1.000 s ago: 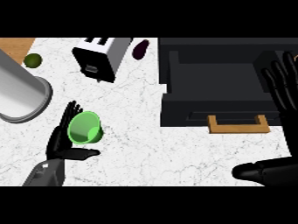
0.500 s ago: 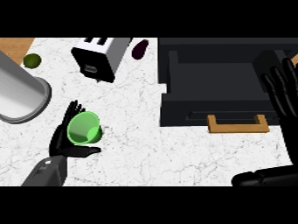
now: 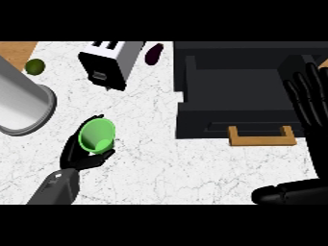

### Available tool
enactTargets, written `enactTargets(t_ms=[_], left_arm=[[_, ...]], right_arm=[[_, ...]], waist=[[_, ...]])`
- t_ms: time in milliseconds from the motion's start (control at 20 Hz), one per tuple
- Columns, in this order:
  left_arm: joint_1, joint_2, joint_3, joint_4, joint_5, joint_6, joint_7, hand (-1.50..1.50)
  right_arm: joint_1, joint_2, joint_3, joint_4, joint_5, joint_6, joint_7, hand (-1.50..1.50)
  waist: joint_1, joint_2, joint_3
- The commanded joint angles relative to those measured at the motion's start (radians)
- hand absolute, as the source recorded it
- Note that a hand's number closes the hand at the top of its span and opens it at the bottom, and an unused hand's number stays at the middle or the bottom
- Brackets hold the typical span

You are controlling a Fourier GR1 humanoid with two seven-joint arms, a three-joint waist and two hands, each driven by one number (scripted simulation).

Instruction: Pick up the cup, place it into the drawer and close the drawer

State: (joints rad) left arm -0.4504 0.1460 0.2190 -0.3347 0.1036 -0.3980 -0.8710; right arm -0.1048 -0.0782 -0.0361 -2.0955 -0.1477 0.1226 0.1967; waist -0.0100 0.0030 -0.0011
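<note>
The left hand (image 3: 85,153) has its fingers curled round the green cup (image 3: 96,135), whose open mouth faces up toward us; it sits in the hand over the white marble tabletop (image 3: 159,168), at the left-centre of the scene. From there the black drawer (image 3: 237,103) lies off to the cup's right and a little farther from the robot, pulled open, its wooden handle (image 3: 261,137) on the near face. The drawer's inside looks dark and I can make out nothing in it. So the carry, as I judge it, runs rightward across the tabletop and over the drawer's near wall. The right hand (image 3: 321,101) is actually nearer the drawer, resting open with fingers up at its right side. Behind the cup stand a toaster (image 3: 111,62), a big grey cylinder (image 3: 14,103) at left, a small green fruit (image 3: 35,66) and a dark purple one (image 3: 154,53).
</note>
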Motion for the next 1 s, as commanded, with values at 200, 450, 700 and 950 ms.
enactTargets(t_ms=[200,450,700,950], left_arm=[[0.047,-0.015,-0.038,-0.038,-0.024,-0.103,-0.18,1.5],[-0.021,0.005,0.007,-0.029,0.001,-0.015,-0.203,1.5],[0.097,-0.016,0.048,-0.134,0.055,0.094,-0.216,1.5],[0.099,-0.028,0.064,-0.225,0.096,0.089,-0.199,1.5]], right_arm=[[-0.049,0.01,0.002,0.085,0.044,-0.015,-0.047,-1.5],[-0.038,-0.026,-0.038,0.025,-0.043,0.022,0.005,-1.5],[-0.037,-0.043,-0.071,0.003,-0.046,0.006,0.032,-1.5],[0.059,0.004,-0.01,-0.018,0.011,0.009,-0.032,-1.5]], waist=[[0.007,0.001,0.0],[-0.003,0.002,-0.001],[0.016,-0.005,0.001],[0.014,-0.006,0.002]])
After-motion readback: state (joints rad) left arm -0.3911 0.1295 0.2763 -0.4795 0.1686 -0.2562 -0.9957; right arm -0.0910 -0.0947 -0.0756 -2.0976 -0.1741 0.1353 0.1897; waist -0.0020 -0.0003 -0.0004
